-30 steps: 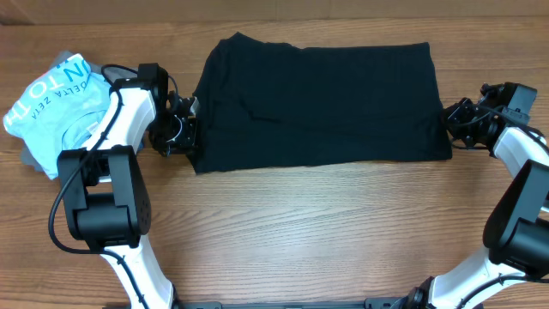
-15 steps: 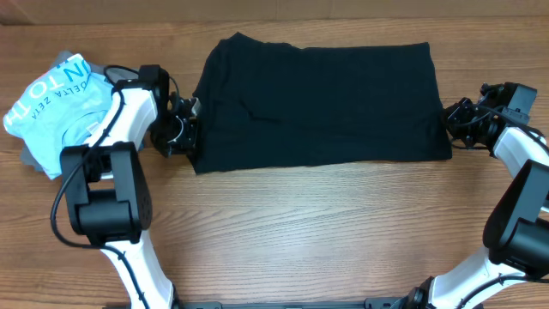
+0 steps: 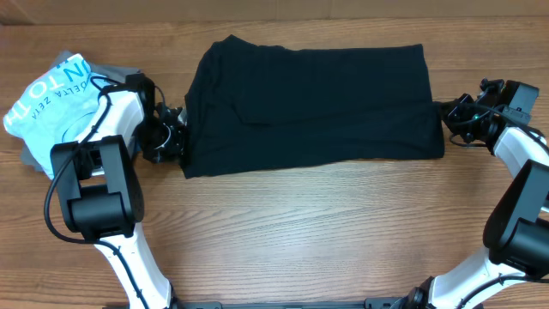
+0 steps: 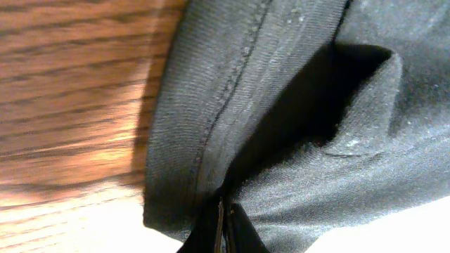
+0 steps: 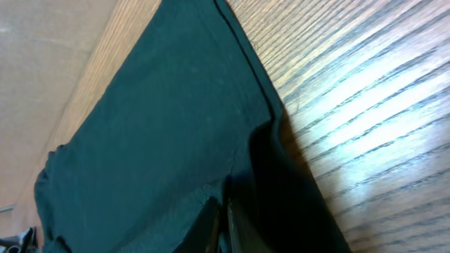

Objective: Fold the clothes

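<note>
Overhead, a blue shirt (image 3: 51, 99) with white lettering lies crumpled at the far left of the bench (image 3: 300, 240). Just beside it the left claw (image 3: 177, 137), on an arm reaching low across the wood, is closed on the left edge of the black T-shirt (image 3: 309, 103). The T-shirt lies at the bench's middle rear as a broad flat rectangle (a few soft creases, the left end slightly bunched). At its right edge the right claw (image 3: 444, 114), its arm bent in from the side, is likewise pinched shut on fabric. The left wrist view shows a stitched hem puckered at the fingertips.
</note>
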